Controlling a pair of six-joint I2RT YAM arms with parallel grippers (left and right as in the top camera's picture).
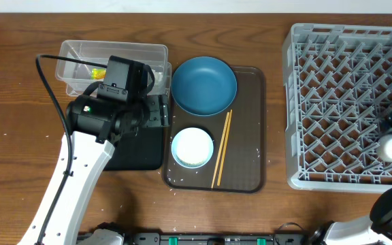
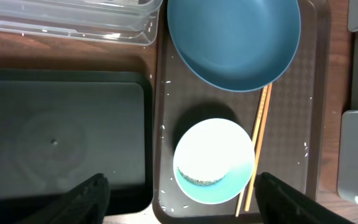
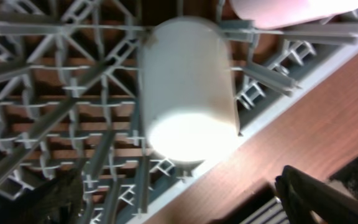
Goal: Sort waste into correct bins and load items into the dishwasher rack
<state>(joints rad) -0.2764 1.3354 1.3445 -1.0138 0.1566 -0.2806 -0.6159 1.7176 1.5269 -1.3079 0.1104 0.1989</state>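
Grey plastic lattice fills the right side of the table: the dishwasher rack (image 1: 346, 102), the biggest thing in view. A white cup (image 3: 188, 93) lies on its side among the pegs near the rack's front right corner. Part of a pink-inside cup (image 3: 291, 9) shows just beyond it at the frame's edge. The right gripper (image 3: 185, 199) hangs over that corner with its fingers spread wide, clear of the white cup and grasping nothing. At the table's centre sits the brown serving tray (image 1: 250, 136). To its left are the shallow black tray (image 1: 141, 153) and, behind that, the clear tub (image 1: 114, 58). The left gripper (image 2: 180, 180) hovers above the seam between black tray and serving tray, jaws wide apart and empty. One finger is over the black tray and the other over the serving tray, with the bowl below the gap. The dark-blue plate (image 1: 203, 85) rests on the far end of the serving tray. The light-blue bowl (image 1: 192, 147) stands upright in front of it, near but apart, with a mound of rice inside. The chopsticks (image 1: 222, 148) lie side by side just right of the bowl, their far tips tucked against the plate's rim. A yellow-green wrapper (image 1: 98, 71) lies inside the clear tub. Loose rice grains (image 2: 165, 106) are scattered along the serving tray's left edge.
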